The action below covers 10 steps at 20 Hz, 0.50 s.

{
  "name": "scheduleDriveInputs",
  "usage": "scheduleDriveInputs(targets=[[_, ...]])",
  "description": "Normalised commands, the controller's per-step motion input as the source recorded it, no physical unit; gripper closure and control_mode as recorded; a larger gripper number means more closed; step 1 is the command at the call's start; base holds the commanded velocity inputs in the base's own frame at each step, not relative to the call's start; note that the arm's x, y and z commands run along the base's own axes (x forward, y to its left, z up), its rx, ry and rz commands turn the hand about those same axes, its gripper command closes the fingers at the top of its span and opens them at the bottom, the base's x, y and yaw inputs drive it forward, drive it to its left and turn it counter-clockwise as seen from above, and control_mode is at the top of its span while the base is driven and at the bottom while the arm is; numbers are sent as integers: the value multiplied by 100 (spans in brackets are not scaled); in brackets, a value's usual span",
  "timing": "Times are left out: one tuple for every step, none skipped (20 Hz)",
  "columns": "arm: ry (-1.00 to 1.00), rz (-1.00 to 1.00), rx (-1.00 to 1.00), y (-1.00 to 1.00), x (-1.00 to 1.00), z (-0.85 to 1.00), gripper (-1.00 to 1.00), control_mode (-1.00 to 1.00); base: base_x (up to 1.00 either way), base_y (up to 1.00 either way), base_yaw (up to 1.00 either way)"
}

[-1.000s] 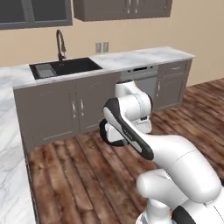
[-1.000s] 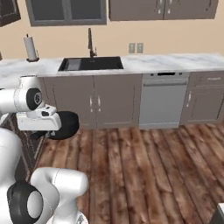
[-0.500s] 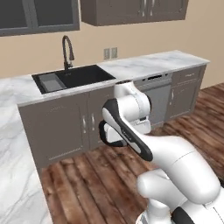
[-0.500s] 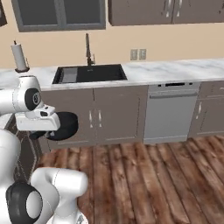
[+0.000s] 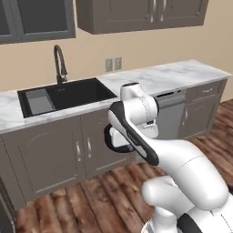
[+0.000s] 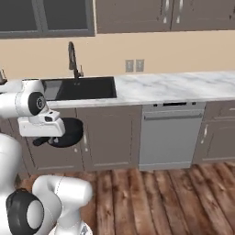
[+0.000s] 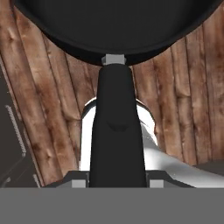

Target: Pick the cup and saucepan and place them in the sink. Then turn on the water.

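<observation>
The fingers are clenched on the saucepan by its straight handle, which keeps the bowl level and carried low, below and in front of the sink set in the marble surface, above the wooden floor.

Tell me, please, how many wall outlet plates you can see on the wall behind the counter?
2: wall outlet plates sit side by side on the beige wall, right of the faucet, left plate, right plate.
</observation>
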Motion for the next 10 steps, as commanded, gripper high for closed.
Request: scheduleDriveInputs(targets=[[0,0,0,0,0,0,100,100,100,-27,15],[0,0,0,0,0,0,100,100,100,-21,18],[0,0,0,0,0,0,100,100,100,-14,19],[0,0,0,0,0,0,100,100,100,-9,20],[0,0,0,0,0,0,100,100,100,-1,21],[0,0,0,0,0,0,100,100,100,0,20],[0,0,0,0,0,0,100,100,100,0,19],[0,0,0,0,0,0,100,100,100,0,18],[0,0,0,0,0,0,100,100,99,0,17],[0,0,0,0,0,0,100,100,97,0,16]])
